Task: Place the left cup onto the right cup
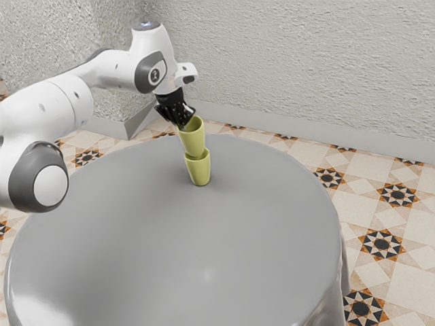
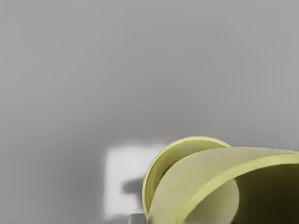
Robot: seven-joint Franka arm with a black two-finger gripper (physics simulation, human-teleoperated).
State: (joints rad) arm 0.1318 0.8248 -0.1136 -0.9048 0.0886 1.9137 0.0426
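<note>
Two yellow-green cups stand nested: the upper cup [image 1: 193,141] sits with its base inside the lower cup [image 1: 199,171], which rests on the grey surface [image 1: 204,265] toward its far side. The tool [image 1: 183,122] is clenched on the upper cup, pinching its rim on the side away from the lower cup's base, so the stack is joined but not yet set free. The upper cup leans against the lower cup instead of sitting square in it, and the lower cup stands upright, so I judge the step in hand to be seating and letting go. To do that well, bring the upper cup's axis into line with the lower cup before loosening the grip, then press down lightly until the walls meet all round. Open the fingers slowly, and only wide enough to clear the rim, since a wall dragged sideways could tip both cups. Lift straight up from the lower cup rather than swinging away, keeping the fingers off its lip.
</note>
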